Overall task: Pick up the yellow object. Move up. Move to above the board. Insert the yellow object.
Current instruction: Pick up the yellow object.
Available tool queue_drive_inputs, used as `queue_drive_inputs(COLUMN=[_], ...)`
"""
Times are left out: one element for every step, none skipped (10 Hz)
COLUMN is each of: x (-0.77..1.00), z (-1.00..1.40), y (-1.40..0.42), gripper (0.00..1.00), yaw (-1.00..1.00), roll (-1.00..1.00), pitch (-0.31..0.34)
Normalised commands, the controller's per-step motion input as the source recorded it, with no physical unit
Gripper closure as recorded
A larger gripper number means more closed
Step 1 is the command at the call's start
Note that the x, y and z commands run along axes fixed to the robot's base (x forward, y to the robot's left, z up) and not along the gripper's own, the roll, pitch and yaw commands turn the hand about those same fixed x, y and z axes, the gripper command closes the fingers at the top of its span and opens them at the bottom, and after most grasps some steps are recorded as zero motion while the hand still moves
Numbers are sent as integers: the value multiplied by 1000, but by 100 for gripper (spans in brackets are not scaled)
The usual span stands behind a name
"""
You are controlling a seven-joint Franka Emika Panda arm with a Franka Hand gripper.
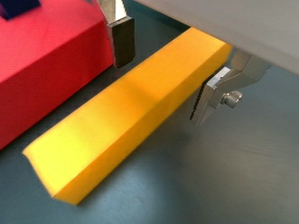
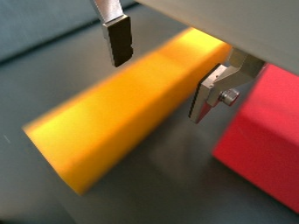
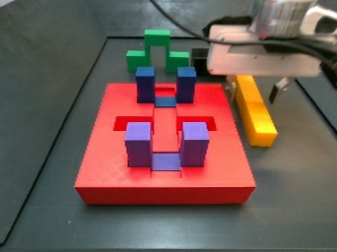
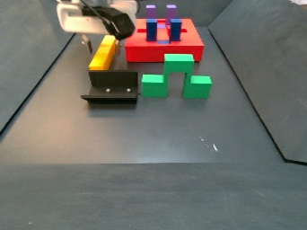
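Gripper (image 1: 166,66) fingers straddle the bar's far end, open, pads beside it but apart. We see a dark matte floor (image 4: 144,135) ringed by low black walls. On it lies the flat red board (image 3: 118,162) carrying blue-purple blocks (image 3: 162,146); just beside it lies the smooth yellow bar (image 3: 254,113). The dark fixture (image 4: 111,87) stands at the bar's end.
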Motion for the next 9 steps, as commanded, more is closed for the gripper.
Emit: queue_drive_inputs(x=[-411,-314,-26,-14,0,0,0,0,0], z=[-423,-357,-51,0,0,0,0,0,0], y=[0,0,-63,0,0,0,0,0,0], gripper=[0,0,0,0,100,100,100,100,100], yaw=[240,223,89,11,0,0,0,0,0], roll=[193,83,0,0,0,0,0,0,0], pitch=[-73,-76,-30,0,0,0,0,0,0])
